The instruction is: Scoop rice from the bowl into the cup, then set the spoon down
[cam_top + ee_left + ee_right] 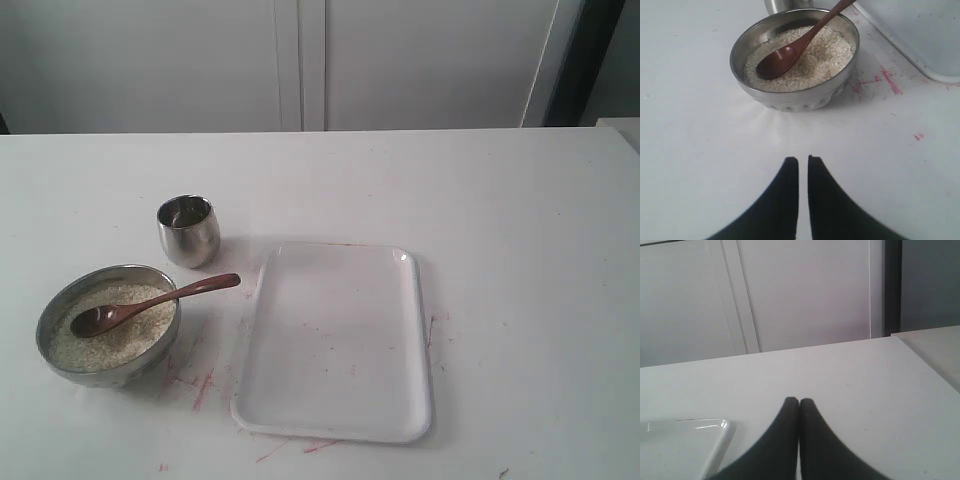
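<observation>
One spoon (150,303) rests on rice (115,340) in the bowl (100,376).

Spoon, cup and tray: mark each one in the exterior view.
spoon (160,300), exterior view, on the middle of its slim handle.
cup (188,240), exterior view, on its shiny outer wall.
tray (335,340), exterior view, on its bare white floor.
</observation>
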